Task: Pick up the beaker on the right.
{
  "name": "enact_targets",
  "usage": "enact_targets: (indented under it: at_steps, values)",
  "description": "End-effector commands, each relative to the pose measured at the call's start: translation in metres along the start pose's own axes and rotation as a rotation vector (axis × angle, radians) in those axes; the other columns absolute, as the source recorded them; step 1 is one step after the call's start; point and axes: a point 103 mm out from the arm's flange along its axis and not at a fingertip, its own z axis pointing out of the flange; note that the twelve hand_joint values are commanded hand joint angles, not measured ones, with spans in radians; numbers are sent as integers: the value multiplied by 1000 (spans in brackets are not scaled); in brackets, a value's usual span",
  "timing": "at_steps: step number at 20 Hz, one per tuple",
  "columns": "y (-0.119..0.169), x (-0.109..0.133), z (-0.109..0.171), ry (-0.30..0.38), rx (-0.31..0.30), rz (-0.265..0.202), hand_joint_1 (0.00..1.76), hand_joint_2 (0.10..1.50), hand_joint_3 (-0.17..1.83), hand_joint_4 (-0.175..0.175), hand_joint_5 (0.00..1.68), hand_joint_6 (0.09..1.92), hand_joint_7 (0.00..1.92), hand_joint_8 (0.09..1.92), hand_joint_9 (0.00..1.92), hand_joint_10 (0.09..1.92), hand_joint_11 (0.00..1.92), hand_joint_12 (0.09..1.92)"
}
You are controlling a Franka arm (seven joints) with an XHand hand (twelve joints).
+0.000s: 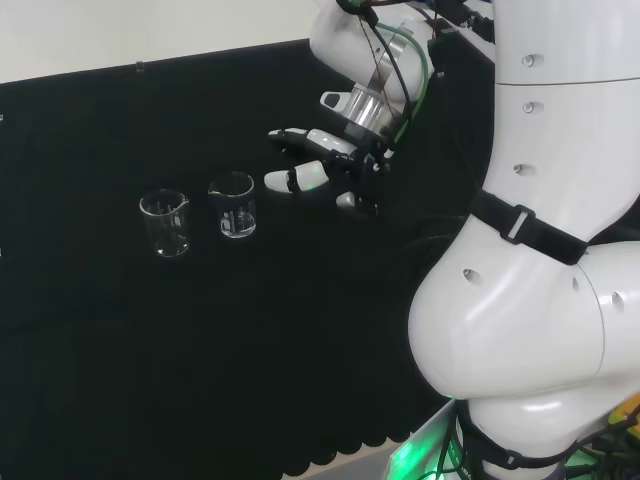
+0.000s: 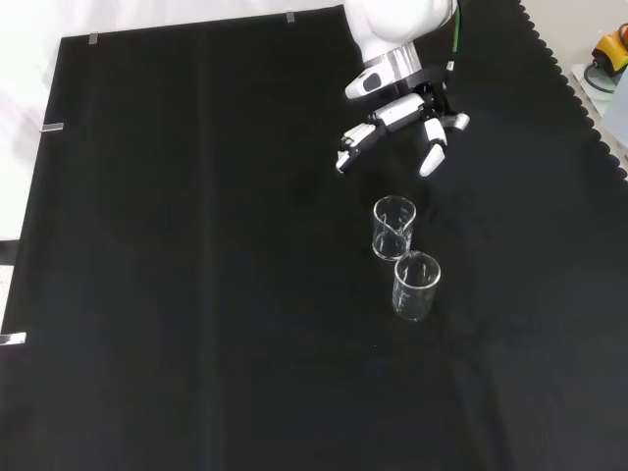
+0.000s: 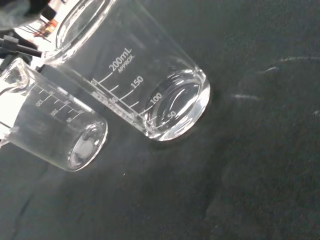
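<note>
Two clear glass beakers stand upright close together on the black-clothed surface, both empty as far as the views show. In the head view, the right-hand beaker sits at about 3 o'clock from the other beaker, with a narrow gap between them. In the front view the same target is the farther one, at about 11 o'clock from its neighbour. The wrist view shows the target large and close, with the second one just beside it.

The hand hovers above the cloth at about 2 o'clock from the target in the head view, near it but touching nothing. Its fingers are spread and relaxed, holding nothing; in the front view the hand hangs at about 12 o'clock from the target.

The step in hand looks like the approach. To do it well, the hand should probably come down on the side of the target away from the neighbour, keeping the fingers wide until they straddle the glass wall, with the thumb opposite them. The tight gap between the two beakers is the risk: a finger sliding in there could knock the other one over. Closing around the middle of the wall, then lifting straight up, seems the safest course.
</note>
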Motion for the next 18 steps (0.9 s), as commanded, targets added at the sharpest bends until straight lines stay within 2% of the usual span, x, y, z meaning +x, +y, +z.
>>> enact_targets:
  at_steps: [1,4,8,12,18]
  values:
    - [6,-4,20,102,10,-61,575,339,817,-75,197,87,102,634,225,707,0,1151]
    - [8,-4,26,97,16,-81,587,328,795,-76,195,87,117,642,239,704,0,1176]
    - [10,-1,28,115,0,-97,804,291,993,-86,220,87,161,658,278,686,0,1226]
    - [12,1,30,121,-9,-106,922,270,1134,-89,259,87,196,677,288,679,0,1239]
    - [11,0,31,142,-47,-107,984,271,1213,-98,370,87,282,719,307,680,0,1242]
